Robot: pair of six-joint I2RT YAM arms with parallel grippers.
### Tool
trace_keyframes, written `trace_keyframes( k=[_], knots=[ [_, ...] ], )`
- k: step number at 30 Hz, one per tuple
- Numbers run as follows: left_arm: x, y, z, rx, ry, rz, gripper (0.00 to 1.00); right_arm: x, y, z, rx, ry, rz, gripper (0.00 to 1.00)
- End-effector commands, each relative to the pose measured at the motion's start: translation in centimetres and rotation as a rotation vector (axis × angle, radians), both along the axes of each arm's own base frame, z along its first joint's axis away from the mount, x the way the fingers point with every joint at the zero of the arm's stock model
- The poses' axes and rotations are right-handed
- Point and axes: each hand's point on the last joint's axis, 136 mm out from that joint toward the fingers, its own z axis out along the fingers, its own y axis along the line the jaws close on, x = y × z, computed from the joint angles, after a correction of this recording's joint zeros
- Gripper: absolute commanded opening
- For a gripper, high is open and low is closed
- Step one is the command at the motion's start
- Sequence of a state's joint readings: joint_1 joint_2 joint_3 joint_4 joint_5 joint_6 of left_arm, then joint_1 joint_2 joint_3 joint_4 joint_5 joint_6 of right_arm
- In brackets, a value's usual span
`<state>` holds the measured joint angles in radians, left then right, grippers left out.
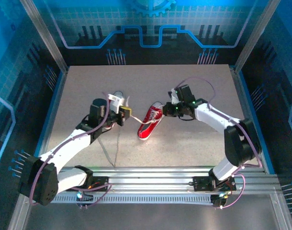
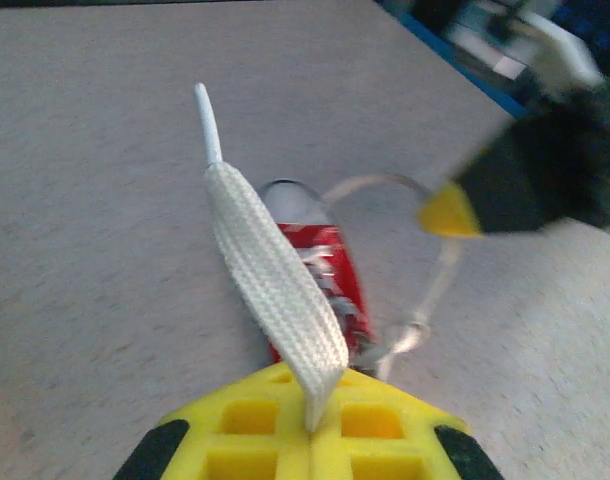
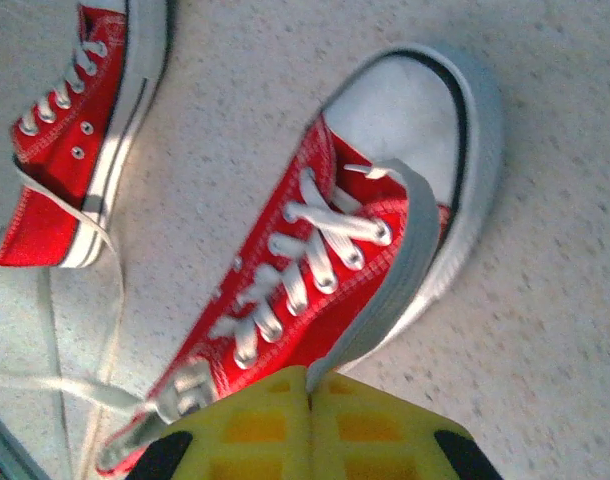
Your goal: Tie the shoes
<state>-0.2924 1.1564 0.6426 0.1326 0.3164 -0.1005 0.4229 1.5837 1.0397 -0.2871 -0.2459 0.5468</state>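
The red shoe (image 1: 150,125) is sitting near the middle of the table (image 1: 198,143), laces facing up, with one arm reaching in from each side. The left pincer (image 1: 125,113) is hovering just left of it, and its yellow fingers (image 2: 245,435) are clenching a flat white lace (image 2: 275,270). From that arm's wrist camera, the lace is rising straight out of the closed jaws and stretching away over the shoe, with its stiff tip pointing toward the far side of the table.

The right pincer (image 1: 169,110) is hanging just right of the shoe's far end. Its own yellow fingers (image 3: 375,440) are pressing together on a second lace (image 3: 410,250). This one is running as a flat band from the jaws up along the shoe's side to the eyelets next to the white toe cap (image 3: 405,110). The criss-crossed lacing is showing down the whole tongue.

A second shoe (image 3: 70,130) is lying beside the first without touching it, at the upper left of the right wrist view. A loose lace (image 3: 95,330) is trailing from it across the bare table. From the left wrist camera the right pincer is looking blurred, and a loop of lace (image 2: 370,185) is arching from the shoe toward it.
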Motion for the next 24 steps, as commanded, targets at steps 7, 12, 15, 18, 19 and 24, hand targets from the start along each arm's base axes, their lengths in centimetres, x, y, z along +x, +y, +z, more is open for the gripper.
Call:
trace_keyframes(
  k=[7,12,15,18,19,24],
  knots=[
    [2.3,12.6,-1.8,-0.076,0.182,0.547,0.0,-2.0,-6.2,-1.4,-0.148,-0.047,-0.228,0.0],
    [3.0,16.5,-2.9,-0.068,0.22,0.695,0.0,-2.5,-6.4,-2.9,-0.158,-0.009,-0.229,0.0],
    [3.2,18.2,-4.3,-0.036,0.271,0.761,0.0,-2.9,-6.6,-3.8,-0.162,0.01,-0.242,0.0],
    [3.3,19.8,-5.5,-0.019,0.314,0.811,0.0,-3.5,-7.7,-5.3,-0.208,0.037,-0.261,0.0],
    [3.3,20.3,-5.9,-0.022,0.33,0.823,0.0,-3.5,-8.1,-5.6,-0.223,0.044,-0.264,0.0],
    [3.3,21.6,-7.4,-0.052,0.385,0.85,0.0,-3.6,-10.9,-6.6,-0.321,0.086,-0.309,0.0]
  ],
)
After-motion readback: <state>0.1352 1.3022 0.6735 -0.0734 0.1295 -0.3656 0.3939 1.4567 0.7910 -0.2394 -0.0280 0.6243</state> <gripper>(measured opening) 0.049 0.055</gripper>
